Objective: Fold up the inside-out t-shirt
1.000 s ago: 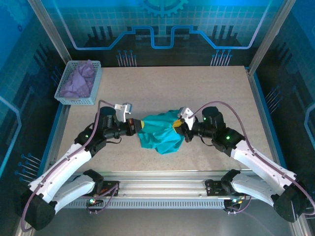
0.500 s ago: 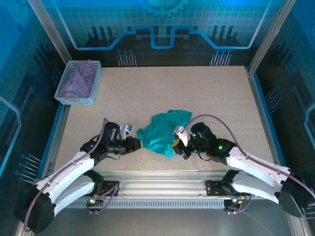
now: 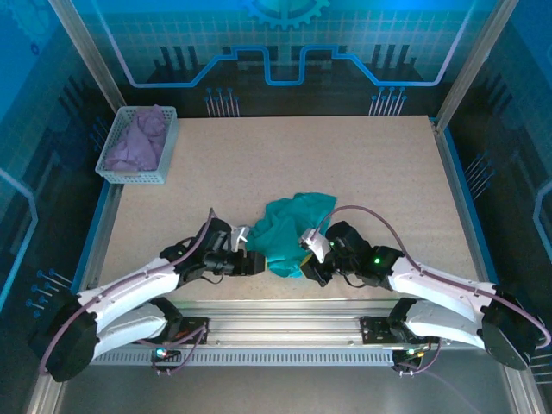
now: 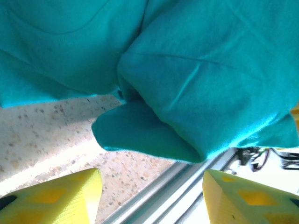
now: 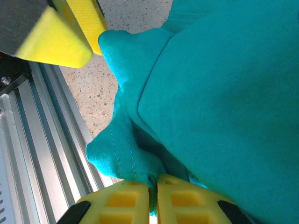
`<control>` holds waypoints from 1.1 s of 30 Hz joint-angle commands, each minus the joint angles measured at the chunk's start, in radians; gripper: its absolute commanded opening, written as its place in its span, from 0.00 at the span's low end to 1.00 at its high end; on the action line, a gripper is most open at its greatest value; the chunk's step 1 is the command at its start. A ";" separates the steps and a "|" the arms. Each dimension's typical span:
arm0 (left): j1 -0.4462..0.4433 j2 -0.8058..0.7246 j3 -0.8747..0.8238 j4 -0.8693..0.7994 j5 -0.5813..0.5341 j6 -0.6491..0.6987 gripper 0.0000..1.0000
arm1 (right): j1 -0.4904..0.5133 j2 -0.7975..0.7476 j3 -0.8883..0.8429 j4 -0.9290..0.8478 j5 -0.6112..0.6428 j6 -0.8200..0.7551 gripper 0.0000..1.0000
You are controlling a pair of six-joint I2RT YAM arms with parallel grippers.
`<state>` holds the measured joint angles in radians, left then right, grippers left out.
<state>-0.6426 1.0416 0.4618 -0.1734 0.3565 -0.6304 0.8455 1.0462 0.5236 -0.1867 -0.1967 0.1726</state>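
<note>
The inside-out t-shirt [image 3: 294, 230] is a crumpled teal heap near the table's front edge. In the left wrist view its folds [image 4: 196, 70] hang just beyond my left gripper [image 4: 152, 198], whose yellow fingertips [image 4: 70, 196] stand apart with only table and rail between them. From above, that left gripper [image 3: 257, 262] sits at the shirt's near-left edge. My right gripper [image 5: 154, 189] is shut on a stitched hem of the t-shirt [image 5: 210, 93], and from above this right gripper [image 3: 308, 261] is at the shirt's near-right corner. No tag is visible.
A grey basket [image 3: 112, 170] holding a lavender cloth [image 3: 135, 143] stands at the table's back left. The metal front rail [image 3: 276, 312] runs just in front of both grippers. The speckled table [image 3: 345, 164] stretches beyond the shirt. A finger of the left gripper [image 5: 65, 37] is close by in the right wrist view.
Both grippers have come toward the front rail and closer together, dragging the shirt with them. The left gripper has opened and let go of the fabric; the right keeps its pinch.
</note>
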 commanded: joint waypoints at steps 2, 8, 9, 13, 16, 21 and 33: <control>-0.008 0.034 0.049 0.078 -0.090 0.096 0.61 | 0.010 0.008 0.036 -0.017 0.002 -0.008 0.10; -0.008 0.158 0.095 0.197 -0.006 0.115 0.53 | 0.009 -0.035 0.040 -0.044 0.003 -0.044 0.11; -0.009 0.184 0.104 0.216 0.019 0.111 0.48 | 0.008 -0.045 0.044 -0.051 0.006 -0.054 0.11; 0.001 0.250 0.161 0.237 0.087 0.092 0.21 | 0.005 -0.090 0.055 -0.079 0.014 -0.093 0.10; 0.050 0.248 0.197 0.270 0.152 0.020 0.05 | 0.008 -0.139 0.075 -0.117 0.021 -0.132 0.10; 0.148 0.160 0.228 0.339 0.218 -0.095 0.00 | 0.032 -0.226 0.091 -0.143 0.050 -0.203 0.10; 0.158 0.078 0.298 0.076 0.287 -0.038 0.00 | 0.095 -0.068 0.152 -0.229 0.321 -0.161 0.21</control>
<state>-0.4934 1.1439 0.7494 -0.0311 0.6003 -0.6750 0.9161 0.9508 0.6369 -0.3557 0.0315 0.0010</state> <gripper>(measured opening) 0.052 0.190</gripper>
